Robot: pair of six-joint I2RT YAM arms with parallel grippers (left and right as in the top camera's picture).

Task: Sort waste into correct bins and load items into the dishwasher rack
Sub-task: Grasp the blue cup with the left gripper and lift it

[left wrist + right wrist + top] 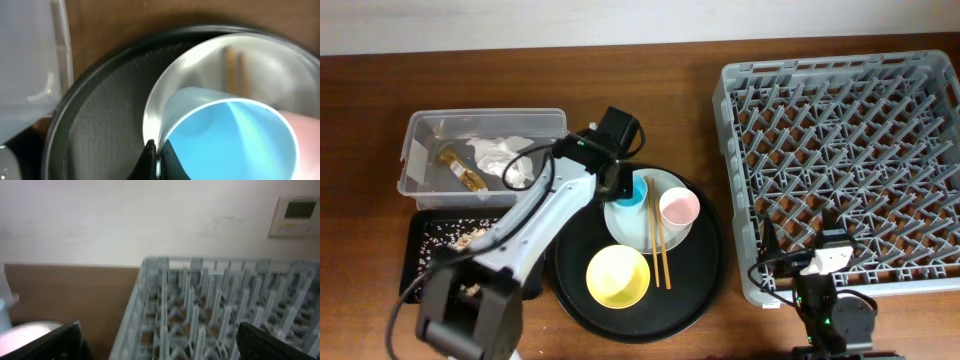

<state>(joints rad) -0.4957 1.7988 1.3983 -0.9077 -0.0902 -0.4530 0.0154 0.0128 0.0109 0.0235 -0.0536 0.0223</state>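
My left gripper (pixel 626 186) (pixel 158 151) is shut on the rim of the light blue cup (pixel 634 192) (pixel 230 135), one finger inside and one outside. The cup stands on the white plate (pixel 630 228) (pixel 200 65). The pink cup (pixel 678 208) (pixel 306 131) and two wooden chopsticks (pixel 659 245) (pixel 235 70) also rest on the plate. The yellow bowl (pixel 617 276) sits in front of it. The tissue (pixel 500 153) and gold-brown wrapper (pixel 463 172) lie in the clear tub (pixel 415 150) (pixel 30 65). Food scraps (pixel 460 237) lie in the shallow black tray (pixel 417 255). My right gripper (pixel 826 250) (pixel 159 327) is open and empty at the front edge of the grey rack (pixel 840 150) (pixel 200 305).
The plate, cups and bowl all sit on a large round black tray (pixel 705 270) (pixel 110 115) in the middle of the brown table. The rack holds nothing. A white wall runs behind the table.
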